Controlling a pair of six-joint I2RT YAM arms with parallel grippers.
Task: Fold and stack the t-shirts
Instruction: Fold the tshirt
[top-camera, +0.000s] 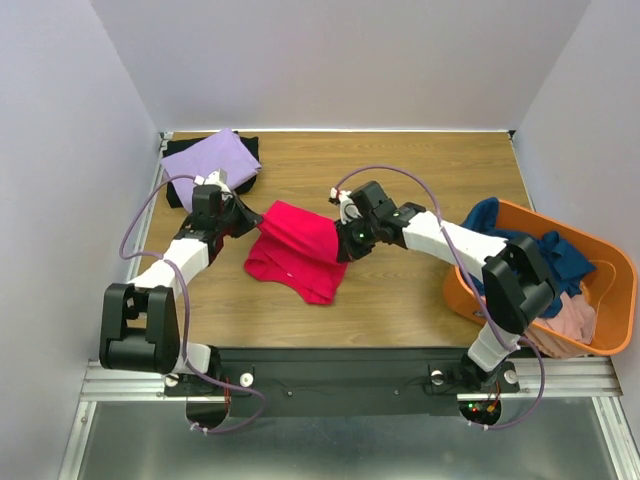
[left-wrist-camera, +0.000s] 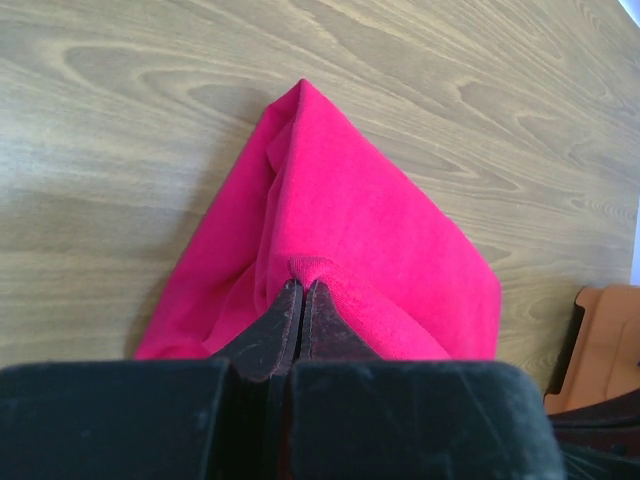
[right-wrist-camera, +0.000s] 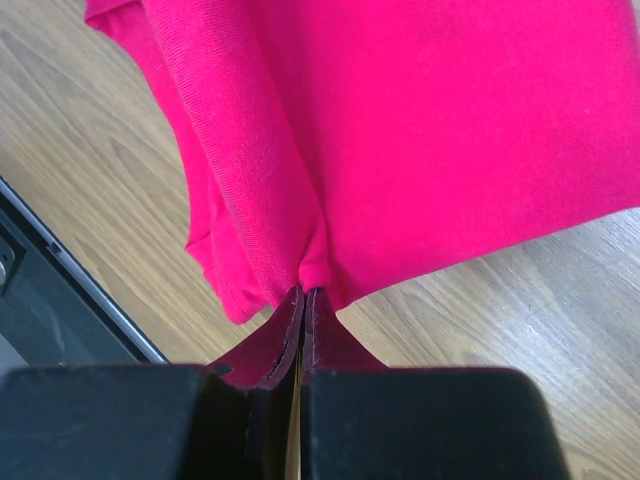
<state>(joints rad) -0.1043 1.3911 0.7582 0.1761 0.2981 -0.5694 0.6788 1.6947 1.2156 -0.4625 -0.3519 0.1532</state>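
so here we're looking at the bright crimson-pink cloth t-shirt (top-camera: 295, 252) sitting mid-table on the wood-grain tabletop (top-camera: 420, 170), bunched up and strung between the two arms. the left gripper (left-wrist-camera: 302, 291) has its black fingers pressed together on a small pucker of the pink fabric at the shirt's left end. the right gripper (right-wrist-camera: 303, 293) is doing the same thing at the right end, fingers squeezed tight on a fold of cloth. between the two pinches the shirt makes a ridge, and the rest of it spreads toward the near side, where it looks like it lies on the wood.

in the far left corner we can see a folded lavender t-shirt (top-camera: 208, 160) lying on top of a black t-shirt (top-camera: 250, 150). over on the right edge there's the orange plastic tub (top-camera: 612, 262), tilted, with a navy blue t-shirt (top-camera: 560, 255) and a dusty pink t-shirt (top-camera: 572, 320) heaped inside it, the navy one spilling over the far rim.
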